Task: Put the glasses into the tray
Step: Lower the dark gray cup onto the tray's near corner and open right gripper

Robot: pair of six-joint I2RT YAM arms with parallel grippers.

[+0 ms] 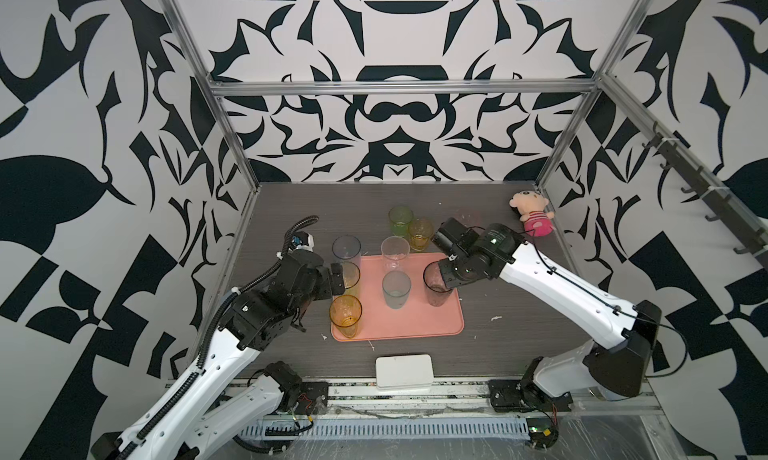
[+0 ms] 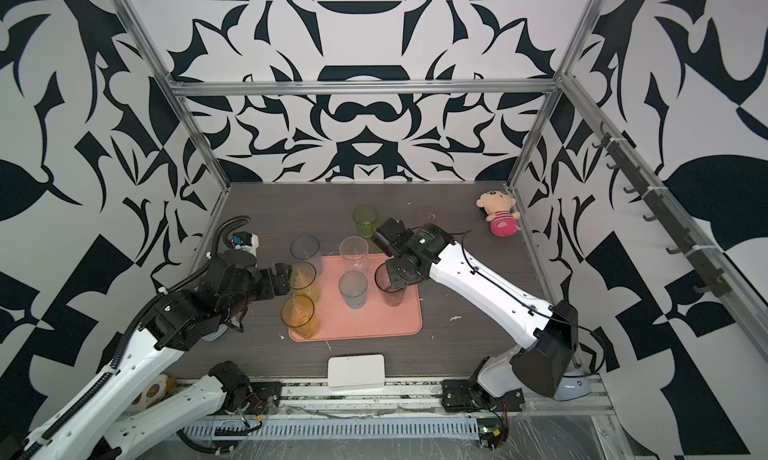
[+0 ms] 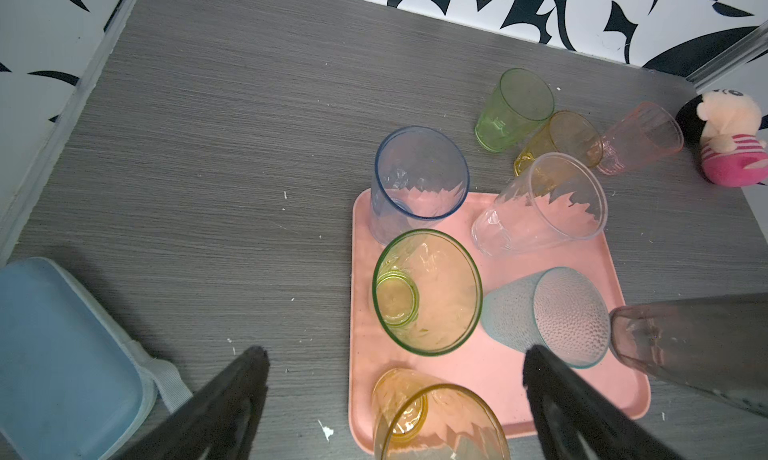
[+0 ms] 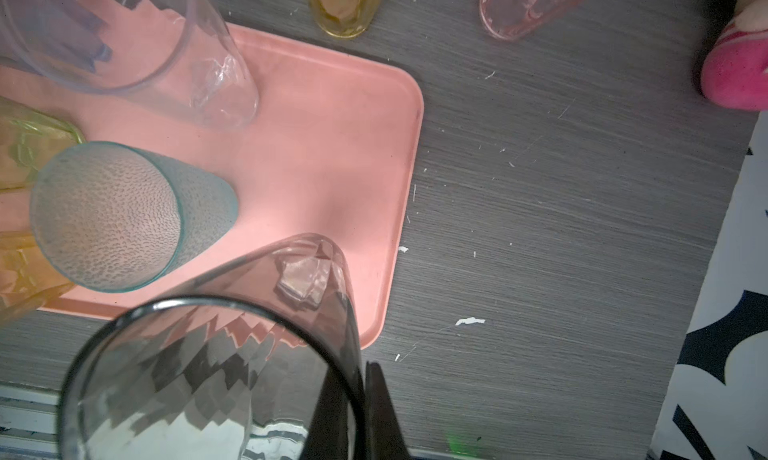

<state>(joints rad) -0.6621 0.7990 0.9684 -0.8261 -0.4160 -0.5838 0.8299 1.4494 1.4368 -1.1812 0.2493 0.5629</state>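
Right wrist view: right gripper point(image 4: 360, 412) pinches smoky glass point(image 4: 249, 283) just inside tray point(image 4: 332, 146) edge.

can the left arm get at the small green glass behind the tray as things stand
Probably yes. The left gripper is open and empty, and the green glass stands upright on the table. The tall blue glass and clear glass stand between, so it would need to go over them.

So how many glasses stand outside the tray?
3: the green glass, the small amber glass next to it and the pink glass, all on the table behind the tray. None looks hidden.
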